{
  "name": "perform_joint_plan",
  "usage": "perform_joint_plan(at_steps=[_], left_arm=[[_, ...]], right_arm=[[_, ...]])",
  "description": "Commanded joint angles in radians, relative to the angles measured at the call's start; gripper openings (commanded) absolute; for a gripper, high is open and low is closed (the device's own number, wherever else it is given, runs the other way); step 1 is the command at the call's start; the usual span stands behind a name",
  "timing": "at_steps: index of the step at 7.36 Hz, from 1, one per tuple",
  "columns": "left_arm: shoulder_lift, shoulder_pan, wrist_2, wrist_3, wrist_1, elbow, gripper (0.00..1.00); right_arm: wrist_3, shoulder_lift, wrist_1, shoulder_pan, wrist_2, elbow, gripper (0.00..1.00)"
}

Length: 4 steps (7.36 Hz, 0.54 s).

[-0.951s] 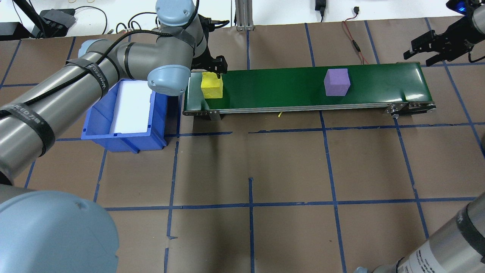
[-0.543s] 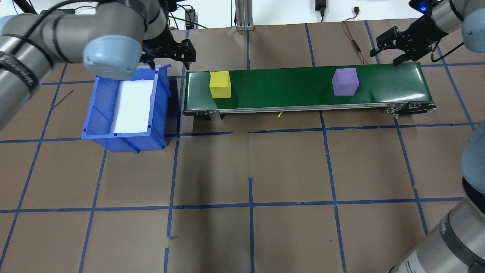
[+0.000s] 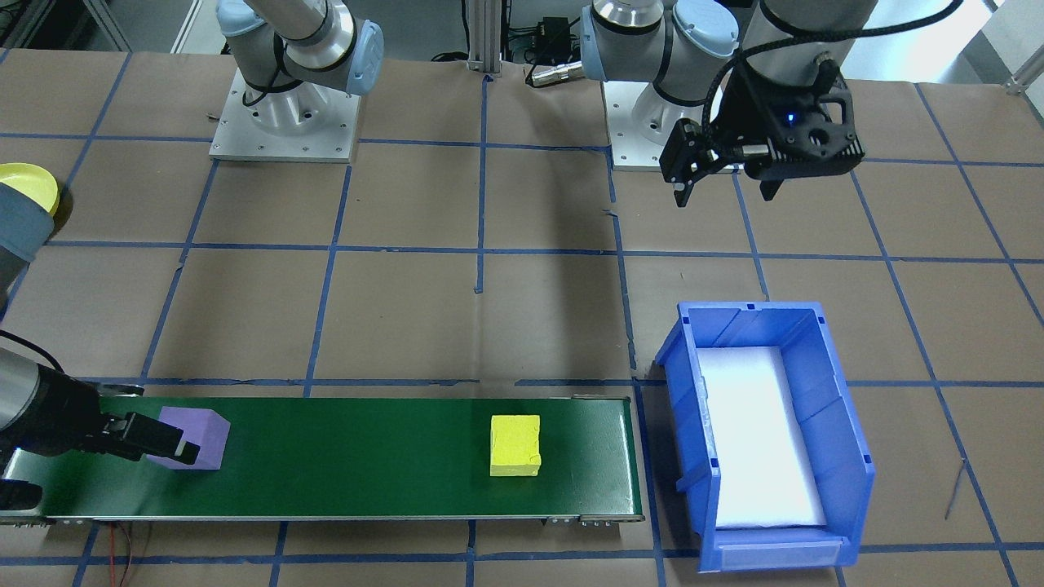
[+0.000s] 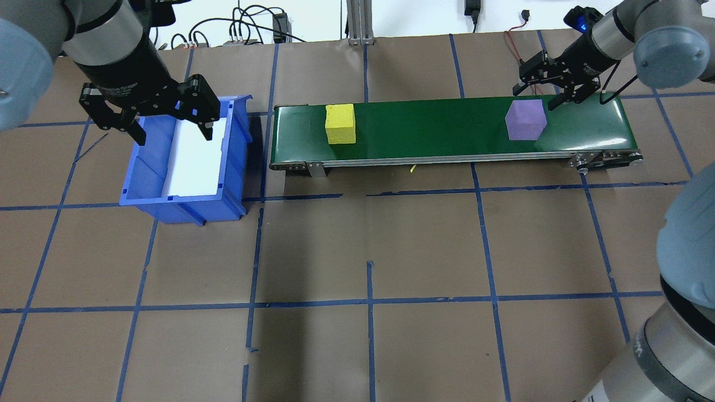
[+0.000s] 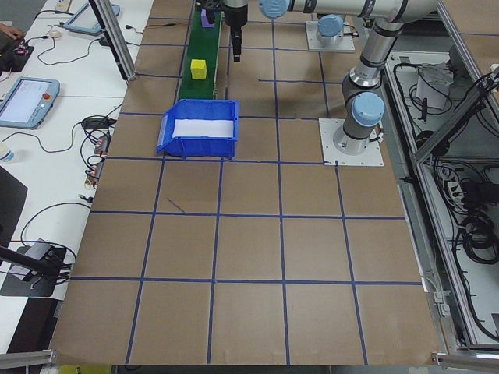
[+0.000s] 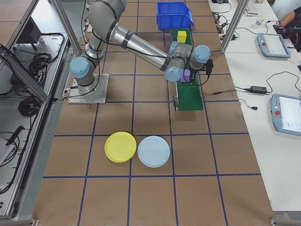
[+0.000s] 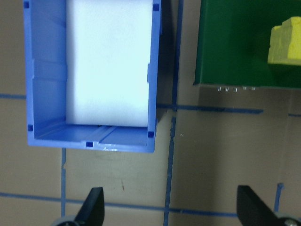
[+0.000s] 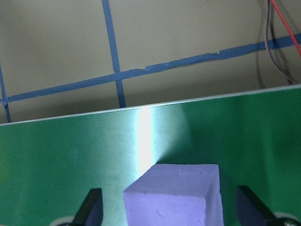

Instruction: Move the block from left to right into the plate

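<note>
A purple block [image 4: 525, 119], a matte cube with slightly rough faces, sits near the right end of a green conveyor belt [image 4: 435, 131] on the desk [image 4: 368, 251]. The right end effector [image 4: 546, 92] hovers just behind it, fingers spread wide, block between them but untouched. A yellow block [image 4: 340, 124] rests near the belt's left end. The left end effector [image 4: 170, 124] hangs wide open above a blue bin [image 4: 184, 162]. The round yellow plate [image 6: 120, 147] lies well apart, touching a pale blue plate [image 6: 154, 151].
</note>
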Motion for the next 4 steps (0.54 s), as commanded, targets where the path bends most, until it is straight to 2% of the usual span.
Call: perform_joint_plan(at_steps=[1, 3, 4], left_arm=[[0.008, 0.007, -0.016, -0.004, -0.007, 0.004, 1.0], [0.007, -0.012, -0.008, -0.005, 0.035, 0.002, 1.0], [0.008, -0.012, -0.007, -0.003, 0.035, 0.002, 1.0]], right_arm=[[0.005, 0.0, -0.011, 0.001, -0.076, 0.029, 1.0], [0.016, 0.001, -0.01, 0.001, -0.097, 0.041, 0.99], [0.014, 0.003, -0.011, 0.001, -0.146, 0.041, 0.8]])
